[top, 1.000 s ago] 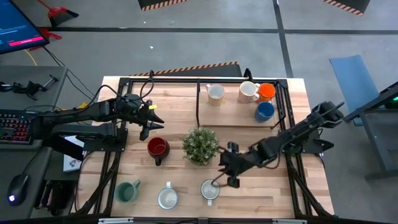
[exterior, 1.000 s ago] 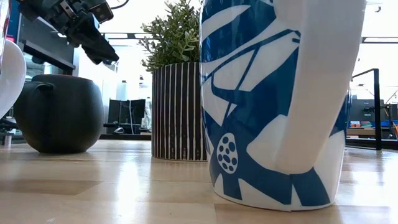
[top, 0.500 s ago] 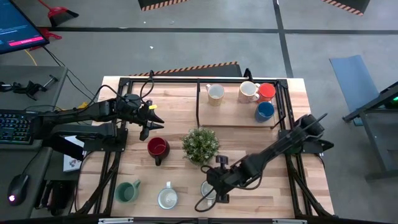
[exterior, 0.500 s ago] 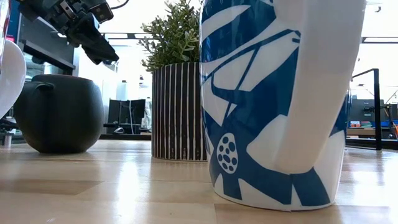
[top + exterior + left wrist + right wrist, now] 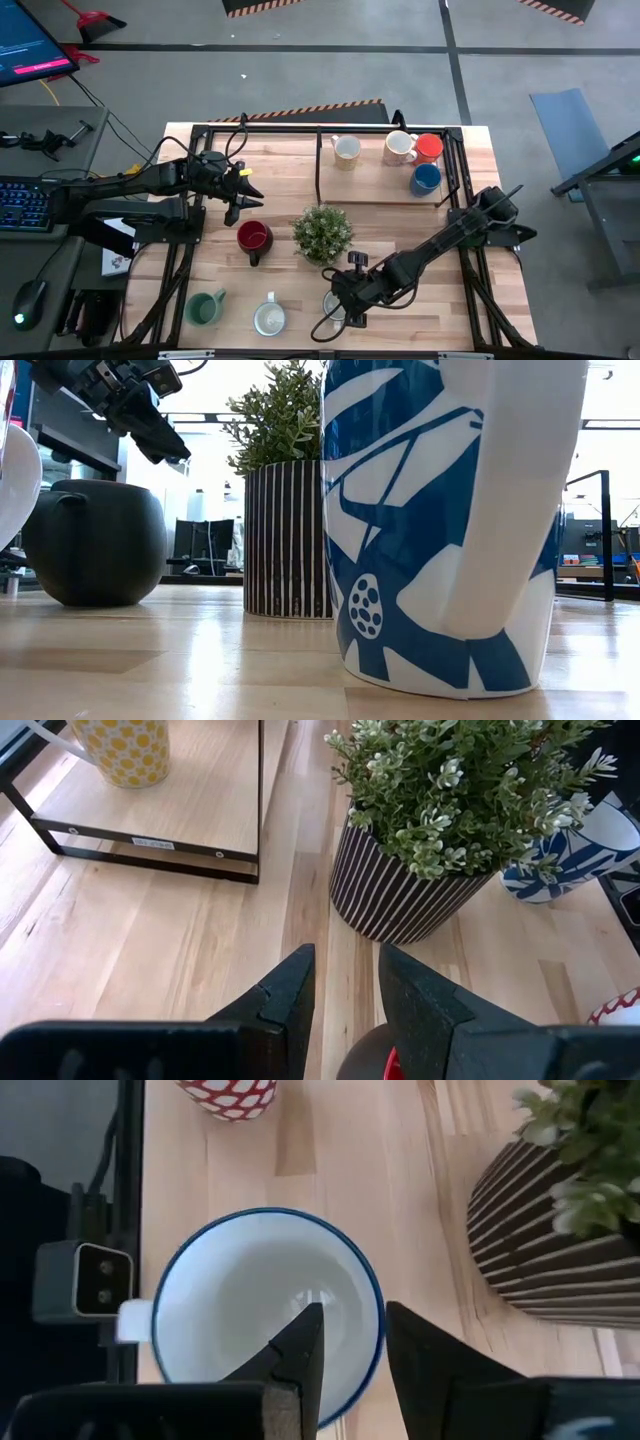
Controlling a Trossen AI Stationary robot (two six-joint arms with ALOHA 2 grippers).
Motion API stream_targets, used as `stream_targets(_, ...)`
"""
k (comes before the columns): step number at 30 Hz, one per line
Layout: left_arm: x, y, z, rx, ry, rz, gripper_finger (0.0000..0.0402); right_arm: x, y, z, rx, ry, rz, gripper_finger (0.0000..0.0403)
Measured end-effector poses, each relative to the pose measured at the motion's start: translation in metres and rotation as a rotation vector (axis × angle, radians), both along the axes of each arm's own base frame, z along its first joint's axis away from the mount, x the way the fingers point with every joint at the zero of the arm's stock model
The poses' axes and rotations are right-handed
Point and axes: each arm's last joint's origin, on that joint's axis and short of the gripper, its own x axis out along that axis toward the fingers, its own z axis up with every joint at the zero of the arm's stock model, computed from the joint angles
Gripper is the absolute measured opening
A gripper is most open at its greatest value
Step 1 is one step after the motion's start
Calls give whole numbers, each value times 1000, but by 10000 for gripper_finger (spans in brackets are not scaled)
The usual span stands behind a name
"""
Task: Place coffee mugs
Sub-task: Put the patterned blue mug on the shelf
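Wooden counter (image 5: 285,170) with a black frame along its far part. Potted plant (image 5: 322,233) in a striped pot at the centre. Left arm reaches in from the left side; left claw (image 5: 243,197) hangs just above the red mug (image 5: 253,238), fingers (image 5: 288,996) apart with a narrow gap, nothing between them — released. Right arm stretches from the right edge down to the front middle; right claw (image 5: 340,304) sits at the blue-and-white mug (image 5: 265,1318), which stands just in front of the plant. In the right wrist view one finger is above the mug's bowl and the other above or just past its blue rim; the wall is not yet between them. That mug fills the near field of the low view, blue pattern on white, base flat on the wood. Other mugs: green mug (image 5: 205,308) at the front left corner, pale mug (image 5: 269,318) beside it towards the middle; at the far side, a cream mug with yellow dots (image 5: 346,151), then a white mug (image 5: 399,147) touching or just beside an orange-red mug (image 5: 429,148), with a blue mug (image 5: 426,179) just in front of those two. A red-and-white patterned mug (image 5: 228,1097) shows in the right wrist view, near the blue-and-white one.
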Motion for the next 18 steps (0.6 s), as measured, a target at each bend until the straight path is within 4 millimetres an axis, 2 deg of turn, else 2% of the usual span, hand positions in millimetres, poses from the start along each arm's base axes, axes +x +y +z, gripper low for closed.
stream_targets(10,0,0,0,0,1,0,104,6,3,-23,-27,51,3,87)
stream_targets(18,0,0,0,5,1,-4,104,9,5,-31,-27,57,-3,87)
